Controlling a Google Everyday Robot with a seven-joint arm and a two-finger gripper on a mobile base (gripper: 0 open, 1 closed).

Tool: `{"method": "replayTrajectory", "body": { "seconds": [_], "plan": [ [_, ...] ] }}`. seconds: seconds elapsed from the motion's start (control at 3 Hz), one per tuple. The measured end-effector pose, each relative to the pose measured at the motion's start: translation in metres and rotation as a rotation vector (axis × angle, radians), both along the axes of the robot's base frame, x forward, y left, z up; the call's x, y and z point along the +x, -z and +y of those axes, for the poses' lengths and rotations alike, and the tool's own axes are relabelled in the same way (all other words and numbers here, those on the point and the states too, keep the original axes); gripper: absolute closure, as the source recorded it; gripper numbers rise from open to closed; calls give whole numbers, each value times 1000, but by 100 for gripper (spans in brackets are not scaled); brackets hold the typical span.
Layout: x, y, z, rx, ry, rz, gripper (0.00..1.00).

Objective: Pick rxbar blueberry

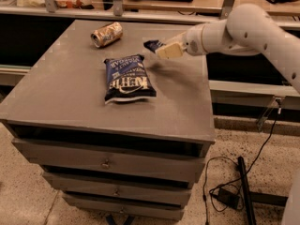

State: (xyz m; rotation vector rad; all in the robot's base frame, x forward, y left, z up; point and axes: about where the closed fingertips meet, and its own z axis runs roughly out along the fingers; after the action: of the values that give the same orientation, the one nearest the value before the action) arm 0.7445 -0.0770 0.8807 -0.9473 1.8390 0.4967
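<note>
Sticking out past the fingertips, the bar [151,44] is clenched in the hand [160,48], which holds it just above the bench [65,102] toward the back right, with a shadow beneath. The bag [129,78] lies flat nearby, front left. The crushed can [106,34] lies on its side farther left.

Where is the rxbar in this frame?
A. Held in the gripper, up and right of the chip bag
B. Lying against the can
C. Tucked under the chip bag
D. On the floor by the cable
A: the rxbar sticks out of the gripper, which is shut on it, up and right of the chip bag; the can lies apart, farther left on the table.
</note>
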Motion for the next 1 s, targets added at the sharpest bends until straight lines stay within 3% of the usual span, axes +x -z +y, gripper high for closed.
{"method": "replayTrajectory", "body": {
  "seconds": [0.33,0.67,1.0],
  "plan": [
    [-4,-49,10,38,-66,-66,100],
    [3,-74,15,39,-116,-84,82],
    [27,-84,37,-37,-218,-102,53]
  ]
}}
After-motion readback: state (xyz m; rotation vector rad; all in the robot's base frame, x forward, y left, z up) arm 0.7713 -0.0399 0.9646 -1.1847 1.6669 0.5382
